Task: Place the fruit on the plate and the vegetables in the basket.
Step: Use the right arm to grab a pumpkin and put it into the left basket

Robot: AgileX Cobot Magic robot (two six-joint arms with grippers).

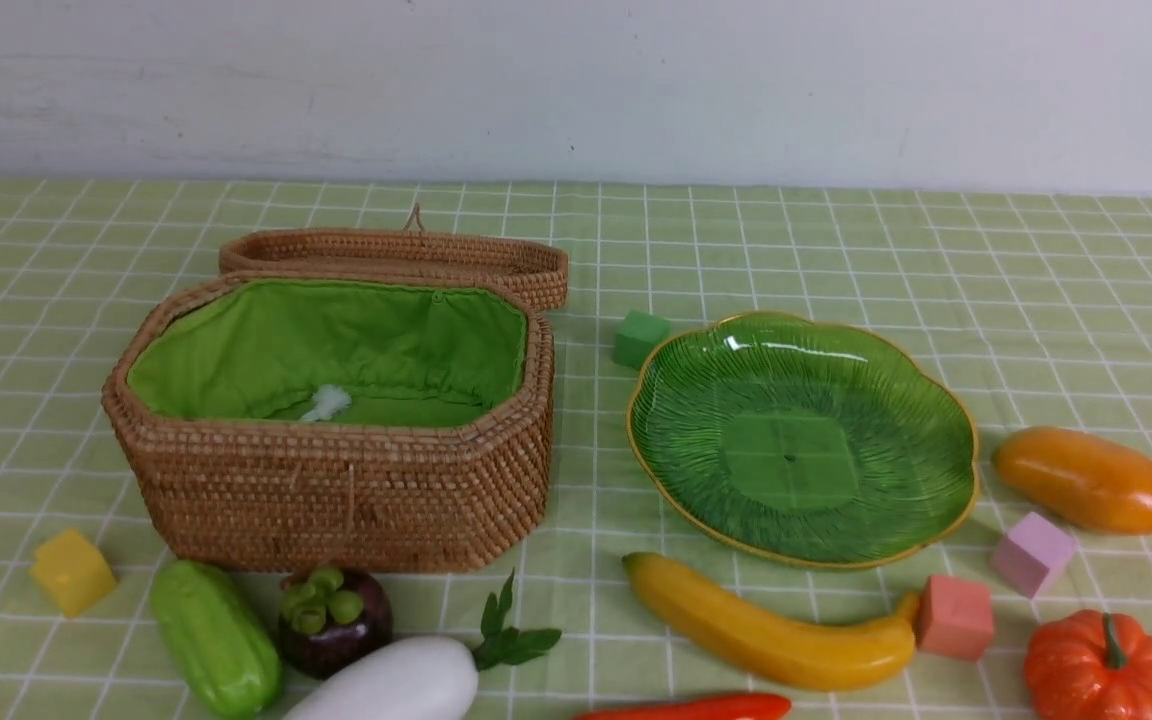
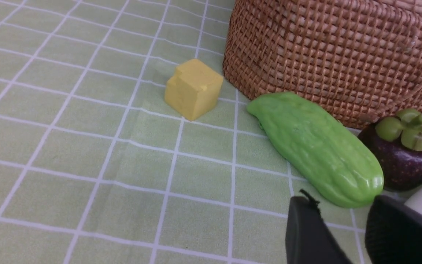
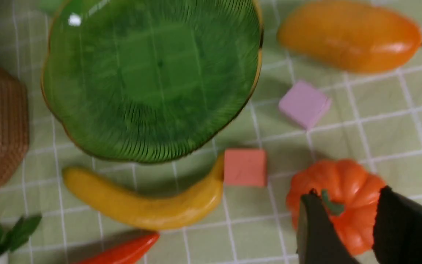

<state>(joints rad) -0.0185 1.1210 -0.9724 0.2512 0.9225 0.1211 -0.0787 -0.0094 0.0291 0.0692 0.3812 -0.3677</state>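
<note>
The basket (image 1: 336, 490) stands open, its green lining bare, with the lid (image 1: 386, 250) lying just behind it. The plate (image 1: 801, 440) sits just right of the basket and holds nothing.

Along the basket's front wall lie the gourd (image 1: 216, 635) and the mangosteen (image 1: 336, 625), both close to the weave. The white vegetable (image 1: 396, 685) lies a little nearer the camera, beside the mangosteen. The banana (image 1: 766, 625) lies to the basket's front right and the pepper (image 1: 696, 708) nearer the camera still. The pumpkin (image 1: 1101, 670) and the mango (image 1: 1086, 480) are well to the basket's right.

A yellow cube (image 1: 71, 570) sits off the basket's front left corner and a green cube (image 1: 639, 338) just off its right end. A salmon cube (image 1: 954, 617) and a lilac cube (image 1: 1033, 553) lie far to the basket's right.

The left claw (image 2: 339, 205) has its fingers apart and holds nothing, near the end of the gourd that lies away from the basket. The right claw (image 3: 348, 198) is also spread and holds nothing, with the pumpkin showing between its fingers.
</note>
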